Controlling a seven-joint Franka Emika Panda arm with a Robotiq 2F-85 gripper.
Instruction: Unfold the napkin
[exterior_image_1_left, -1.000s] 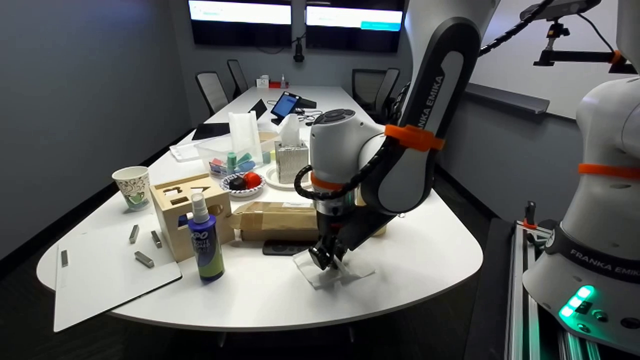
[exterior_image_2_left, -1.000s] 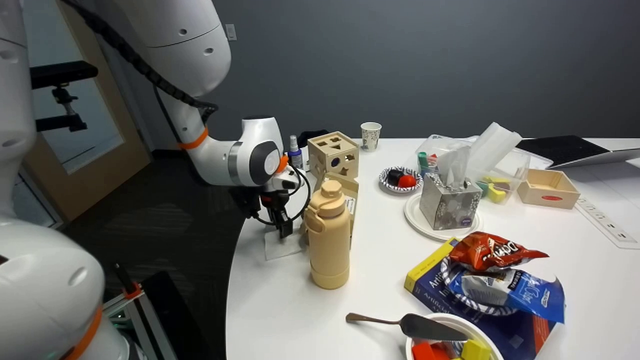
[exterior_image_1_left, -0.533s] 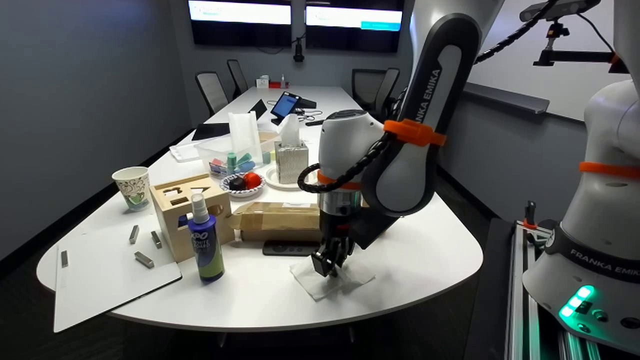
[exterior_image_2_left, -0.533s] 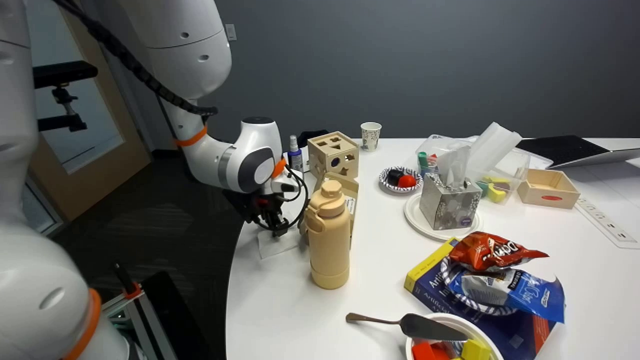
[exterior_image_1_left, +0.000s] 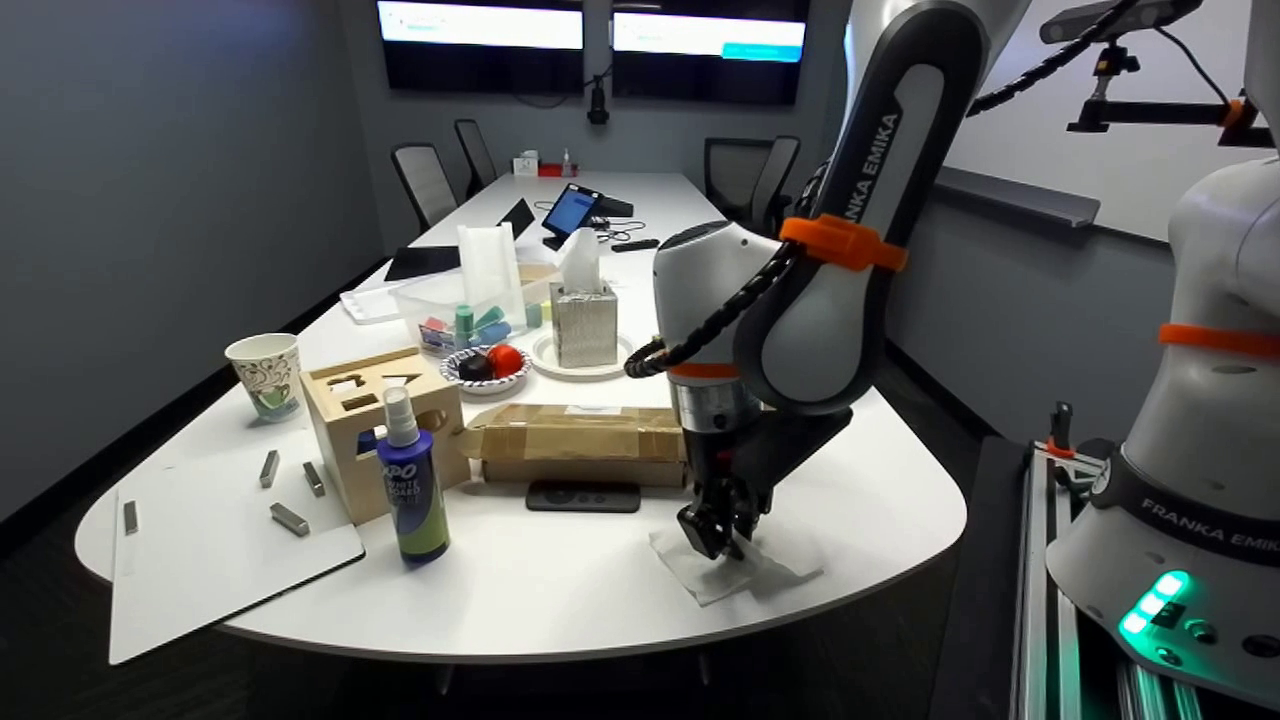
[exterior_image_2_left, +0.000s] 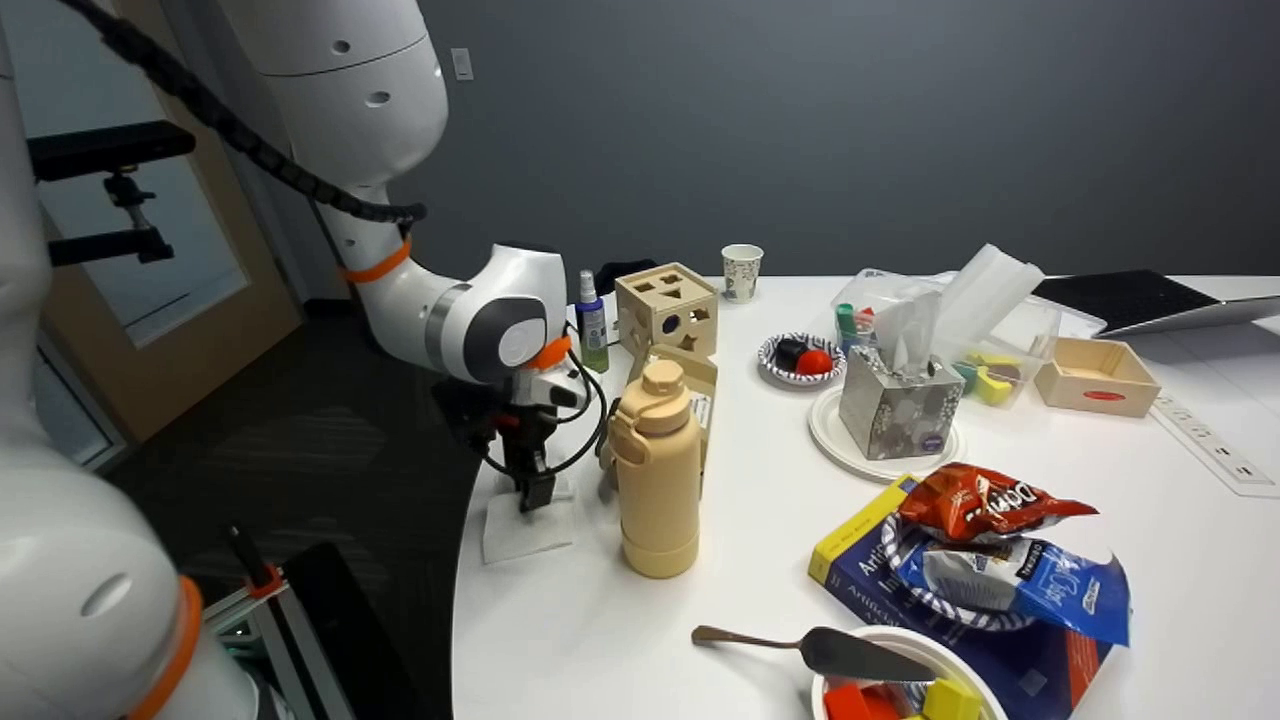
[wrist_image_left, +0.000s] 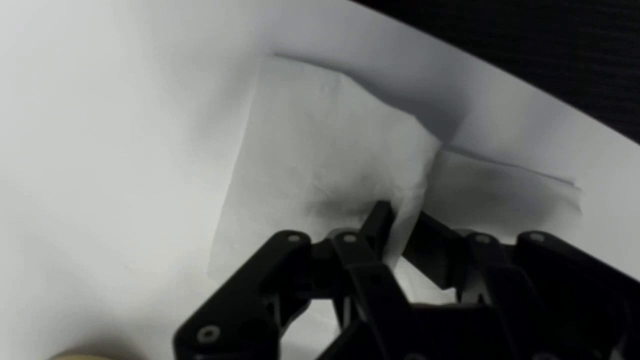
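Observation:
The white napkin (exterior_image_1_left: 690, 575) lies on the table near its rounded end, partly raised under my gripper (exterior_image_1_left: 727, 552). In the wrist view a pinched fold of the napkin (wrist_image_left: 310, 135) runs between the fingertips of my gripper (wrist_image_left: 403, 225), which is shut on it. One broad panel spreads left of the fold, and a smaller flap extends to the right. The other exterior angle shows the napkin (exterior_image_2_left: 528, 538) as a flat squarish sheet below my gripper (exterior_image_2_left: 536, 500); the arm covers its far part.
Behind the napkin are a black remote (exterior_image_1_left: 583, 497) and a cardboard box (exterior_image_1_left: 575, 445). A tall beige bottle (exterior_image_2_left: 660, 490) stands close beside it. A spray bottle (exterior_image_1_left: 412, 490) and wooden box (exterior_image_1_left: 385, 430) are farther left. The table's edge (wrist_image_left: 495, 70) runs near the napkin.
My gripper has moved right in an exterior view, and the napkin has slid along the table with it. The remote, partly covered before, now shows whole.

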